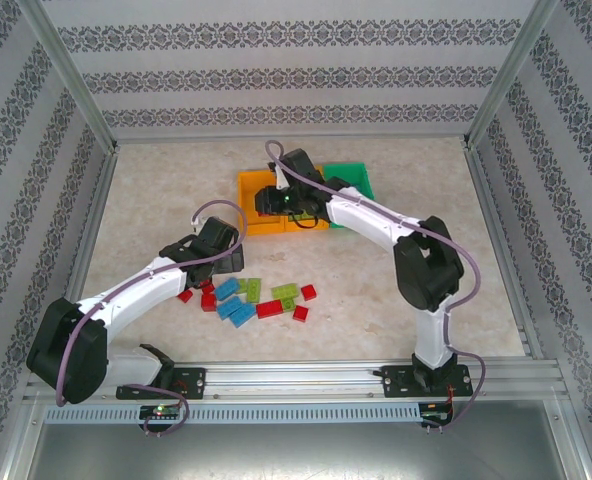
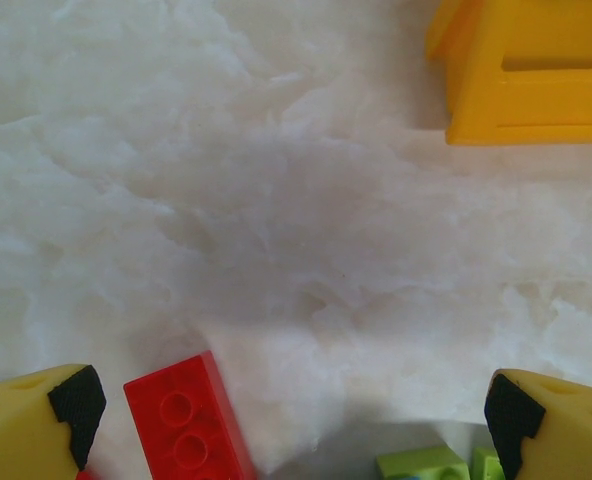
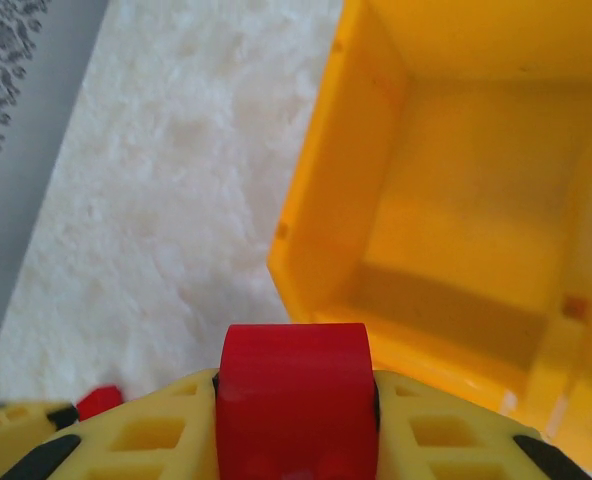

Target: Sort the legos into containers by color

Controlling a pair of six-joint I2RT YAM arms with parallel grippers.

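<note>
- Grip first: the right gripper (image 3: 294,432) is closed narrow on a red brick (image 3: 294,385), which sits square between the yellow fingers with its rounded end facing forward.
- In the right wrist view the brick hangs over the near left corner of the left orange bin (image 3: 328,190), closer to the rim than to the middle of the cavity. From above, the right gripper (image 1: 273,203) is over that same bin (image 1: 248,186).
- Main risk: if the jaws open here, the brick may hit the rim or the corner wall and bounce onto the table (image 1: 156,200). A short move further over the cavity would likely prevent that.
- Second risk: the brick may cling to one pad as the jaws open and fall late or crooked.
- The left gripper (image 2: 294,408) is spread wide and holds nothing. It is low over the table beside the loose pile (image 1: 258,298).
- Another red brick (image 2: 188,425) lies just beside its left fingertip, and light green bricks (image 2: 428,465) lie near the right one. Closing from this spot could catch two colours at once or push the bricks apart.
- The middle orange bin (image 1: 306,223) and the green bin (image 1: 351,182) are joined in a row with the first. Much of the pile is not yet sorted.
</note>
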